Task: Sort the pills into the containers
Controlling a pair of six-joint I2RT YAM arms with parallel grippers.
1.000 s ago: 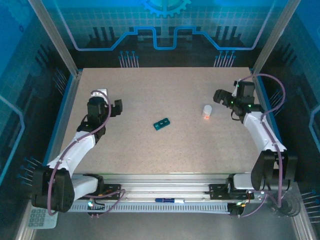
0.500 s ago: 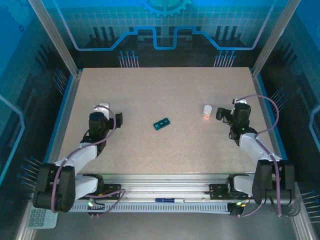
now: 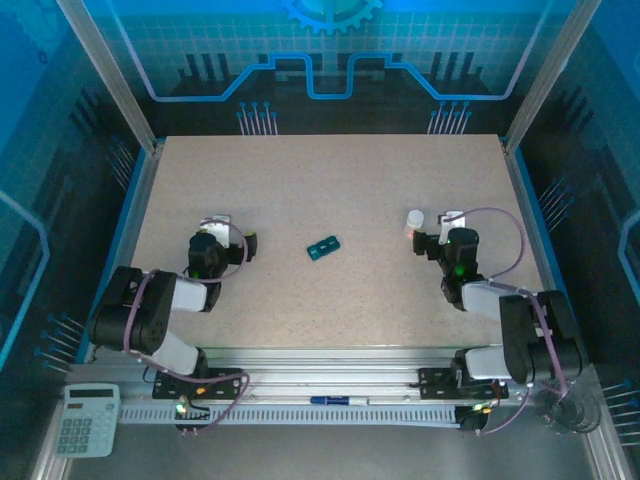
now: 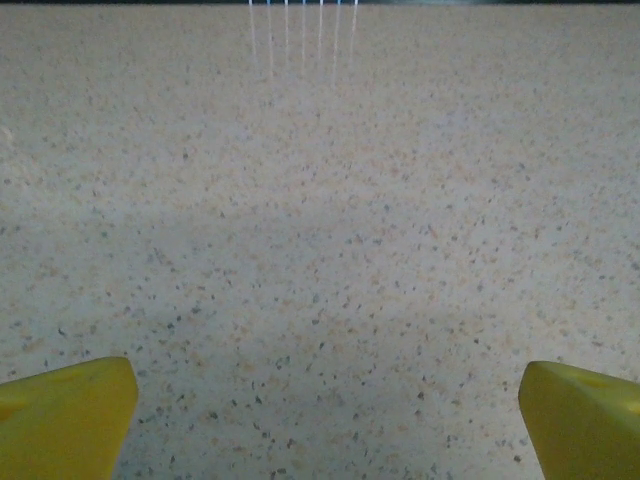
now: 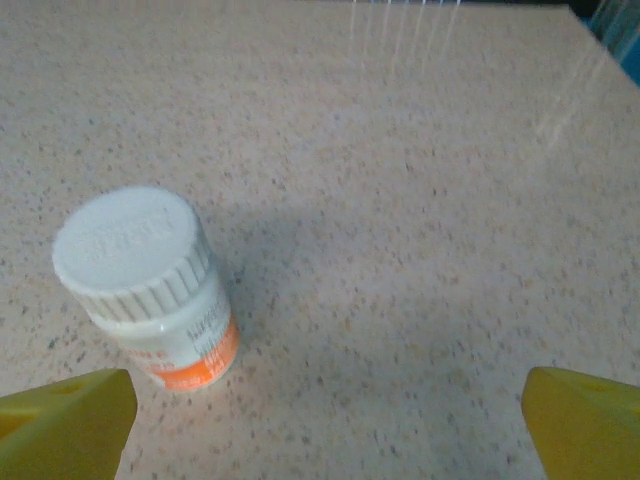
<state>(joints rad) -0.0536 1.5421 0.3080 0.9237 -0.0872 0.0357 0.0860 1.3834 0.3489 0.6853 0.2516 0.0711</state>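
Near edge: a calculator (image 3: 88,420) lies left of the front rail (image 3: 330,385). Both arms sit folded low on the speckled beige table (image 3: 330,300). Left gripper (image 3: 243,244): jaws spread wide over bare tabletop. Right gripper (image 3: 424,243): jaws equally wide, with a white-capped pill bottle (image 5: 150,285) upright just ahead. Teal pill box (image 3: 323,246): mid-table between the grippers, apart from both. Beyond: blue-lit gridded back wall (image 3: 330,60).

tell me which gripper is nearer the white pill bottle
Right. The white pill bottle stands just ahead of the right gripper, off to its left. The left gripper is across the table, beyond the teal pill box.
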